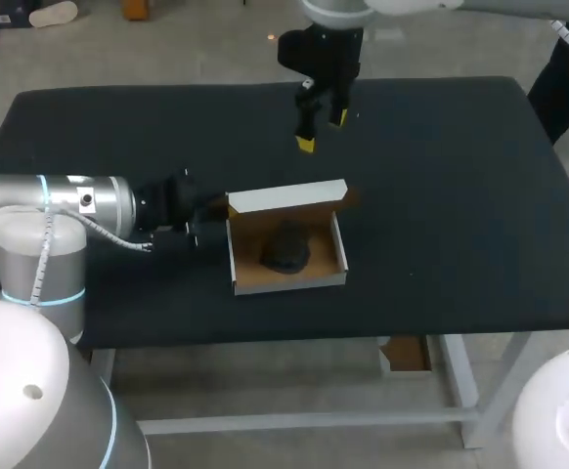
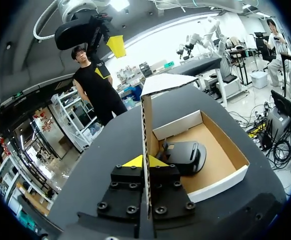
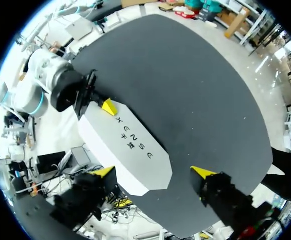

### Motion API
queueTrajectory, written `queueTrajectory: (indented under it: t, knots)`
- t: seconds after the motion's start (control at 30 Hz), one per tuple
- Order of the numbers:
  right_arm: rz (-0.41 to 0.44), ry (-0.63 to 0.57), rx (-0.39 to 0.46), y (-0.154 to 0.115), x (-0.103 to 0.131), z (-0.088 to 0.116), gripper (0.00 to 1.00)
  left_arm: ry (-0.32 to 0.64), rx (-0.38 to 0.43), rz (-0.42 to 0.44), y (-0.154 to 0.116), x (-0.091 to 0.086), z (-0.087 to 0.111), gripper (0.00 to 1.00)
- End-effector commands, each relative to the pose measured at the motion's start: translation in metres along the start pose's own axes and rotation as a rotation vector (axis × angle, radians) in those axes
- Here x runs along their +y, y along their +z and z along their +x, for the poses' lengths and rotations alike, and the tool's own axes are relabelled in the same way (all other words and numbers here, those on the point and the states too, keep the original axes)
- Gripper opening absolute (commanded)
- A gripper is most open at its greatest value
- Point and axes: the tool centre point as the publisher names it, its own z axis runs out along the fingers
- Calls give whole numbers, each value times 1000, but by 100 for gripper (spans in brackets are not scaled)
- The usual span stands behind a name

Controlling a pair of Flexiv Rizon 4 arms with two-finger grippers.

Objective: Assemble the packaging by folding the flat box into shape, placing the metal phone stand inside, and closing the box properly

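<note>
Dark lettering (image 3: 134, 140) across white box lid (image 3: 116, 162)

- The left end effector (image 2: 144, 161) is pinching the upright lid (image 2: 146, 117) between both yellow tips.
- The black phone stand (image 2: 186, 156) is lying inside the open box (image 2: 219, 184) on the desk (image 2: 105, 145).

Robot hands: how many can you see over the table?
2. The left hand is shut on the left end of the box's raised lid. The right hand hangs open above the table's far side, beyond the box. None seems hidden.
</note>
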Motion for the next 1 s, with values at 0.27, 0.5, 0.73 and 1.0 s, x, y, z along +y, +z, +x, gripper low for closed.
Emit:
queueTrajectory:
  t: [0.27,0.5,0.73,1.0]
  knots:
    - [11,36,42,2,-5,1,100,40,6,87,-3,16,1,0]
    - [7,50,61,3,-7,1,100,122,21,73,-4,12,2,0]
    - [7,50,61,3,-7,1,100,142,30,58,-3,11,3,0]
    - [7,50,61,3,-7,1,100,142,30,58,-3,11,3,0]
